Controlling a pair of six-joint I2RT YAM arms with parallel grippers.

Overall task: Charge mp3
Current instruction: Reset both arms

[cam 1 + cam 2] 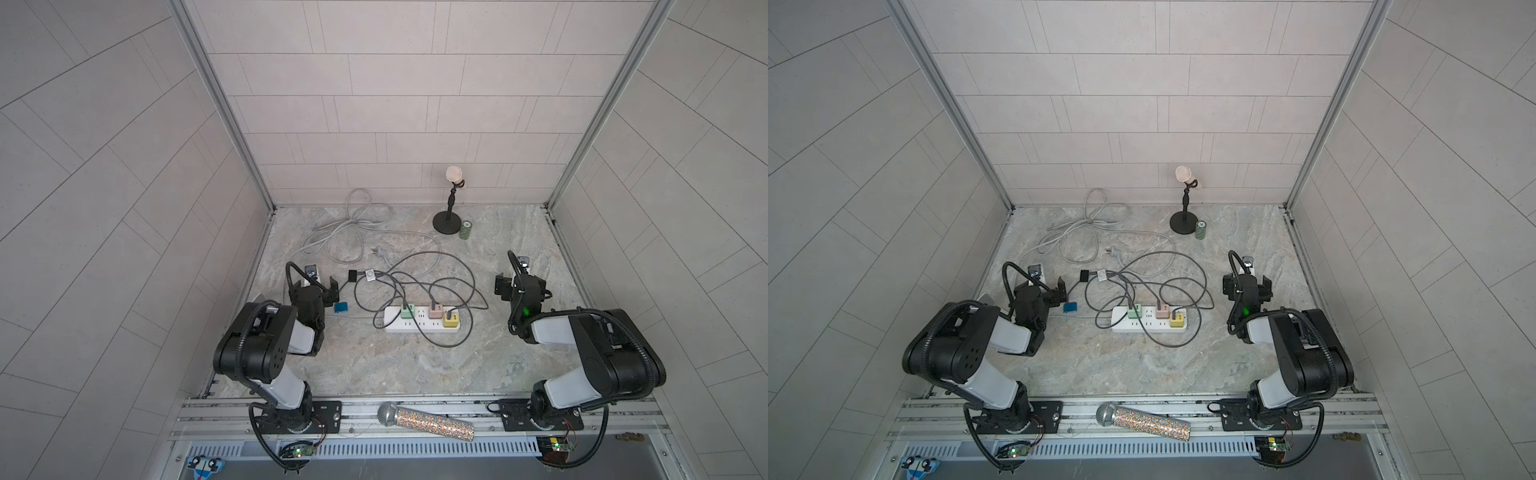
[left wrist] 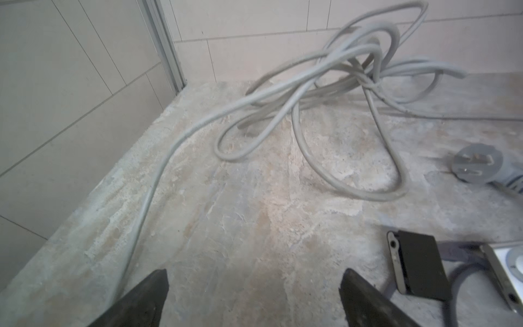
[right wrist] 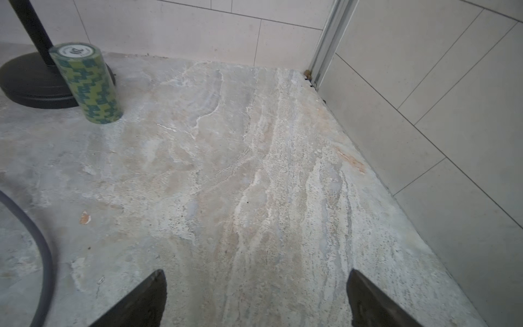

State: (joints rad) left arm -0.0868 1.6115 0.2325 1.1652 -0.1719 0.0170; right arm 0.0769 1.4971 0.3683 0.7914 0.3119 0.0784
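Three small clip-style players lie left of centre: a black one [image 1: 352, 275] [image 2: 418, 269], a silver one [image 1: 370, 275] [image 2: 506, 271] with a round control, and a blue one [image 1: 340, 307]. I cannot tell which is the mp3. A white power strip [image 1: 422, 324] holds green, pink and yellow chargers with dark grey cables [image 1: 453, 266] looping behind it. One cable ends at the silver player. My left gripper [image 1: 316, 284] [image 2: 254, 280] hovers open just left of the black player. Far from these things, on the right, my right gripper [image 1: 521, 282] [image 3: 257, 276] stands open over bare stone.
A coiled light grey power cord [image 1: 353, 224] with its plug [image 1: 376, 251] lies at the back left. A black microphone stand [image 1: 446, 222] and a green checkered cylinder [image 1: 466, 229] stand at the back. A glittery microphone [image 1: 424, 419] rests on the front rail. Tiled walls enclose three sides.
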